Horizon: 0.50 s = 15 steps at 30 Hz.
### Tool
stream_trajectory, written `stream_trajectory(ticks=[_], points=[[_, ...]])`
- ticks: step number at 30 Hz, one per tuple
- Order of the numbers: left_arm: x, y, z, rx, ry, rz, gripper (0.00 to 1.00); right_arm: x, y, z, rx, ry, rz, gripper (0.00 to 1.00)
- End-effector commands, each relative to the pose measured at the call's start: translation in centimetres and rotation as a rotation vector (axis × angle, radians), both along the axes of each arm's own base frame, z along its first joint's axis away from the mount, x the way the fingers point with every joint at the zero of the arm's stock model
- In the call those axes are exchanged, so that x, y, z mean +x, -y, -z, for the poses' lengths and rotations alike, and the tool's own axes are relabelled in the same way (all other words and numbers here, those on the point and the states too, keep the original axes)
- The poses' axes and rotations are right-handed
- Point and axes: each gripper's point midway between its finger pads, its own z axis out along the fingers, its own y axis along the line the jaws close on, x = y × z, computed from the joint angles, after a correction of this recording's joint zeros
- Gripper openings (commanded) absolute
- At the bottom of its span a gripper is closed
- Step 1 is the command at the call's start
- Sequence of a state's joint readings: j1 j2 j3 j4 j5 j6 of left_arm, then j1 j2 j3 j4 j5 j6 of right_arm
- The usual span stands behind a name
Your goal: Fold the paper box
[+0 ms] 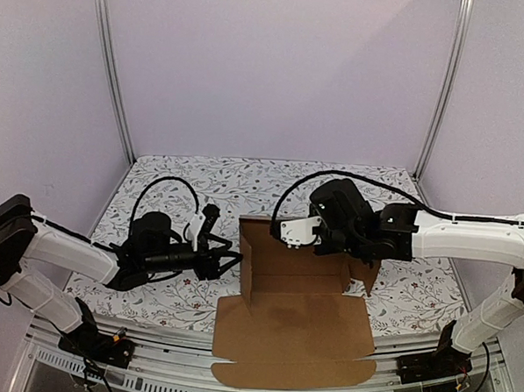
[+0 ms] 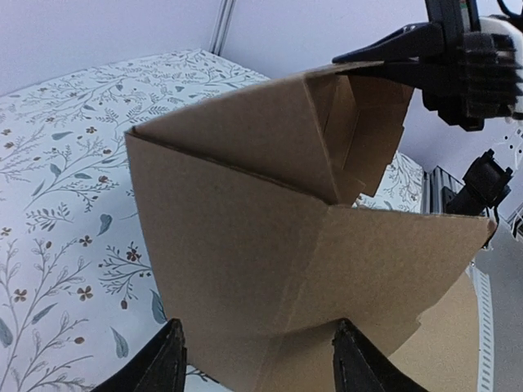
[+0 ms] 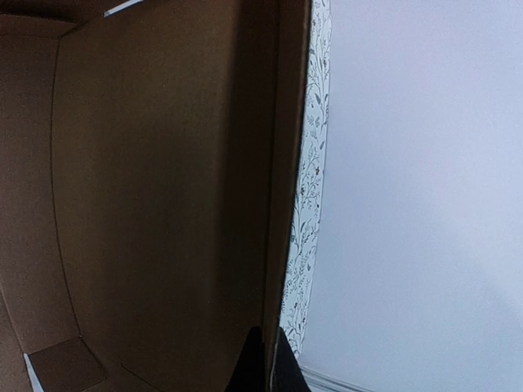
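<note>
A: Material, shape?
B: Paper box [image 1: 295, 325]: plain brown corrugated cardboard, matte, creased. Walls are raised, the front flap lies flat at the near table edge, on a floral cloth [image 1: 170, 187].
A: Arms?
B: Left gripper [image 2: 260, 351] is low, its 2 fingers apart astride the left corner. Right gripper [image 3: 263, 359] reaches in from the right, closed, apparently pinching the wall edge.

Brown corrugated paper box [image 1: 295, 325] half-folded: rear walls upright, front flap flat.
</note>
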State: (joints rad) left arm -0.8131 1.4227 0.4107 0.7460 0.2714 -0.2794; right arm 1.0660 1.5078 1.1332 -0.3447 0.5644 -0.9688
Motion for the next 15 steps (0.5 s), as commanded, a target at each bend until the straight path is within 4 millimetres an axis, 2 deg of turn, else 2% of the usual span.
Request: stream_trajectory(ticks=[1, 9, 15], points=[[-1.1, 0.2, 0.3, 0.022, 0.049, -0.043, 0.61, -0.7, 0.7, 1.3, -0.065, 0.066, 0.006, 0.0], [-1.8, 0.0, 0.6, 0.066, 0.148, -0.124, 0.62, -0.1, 0.6, -0.3, 0.012, 0.167, 0.063, 0.0], [-1.2, -0.7, 0.0, 0.07, 0.223, -0.232, 0.61, -1.3, 0.4, 0.6, -0.025, 0.22, 0.041, 0.0]])
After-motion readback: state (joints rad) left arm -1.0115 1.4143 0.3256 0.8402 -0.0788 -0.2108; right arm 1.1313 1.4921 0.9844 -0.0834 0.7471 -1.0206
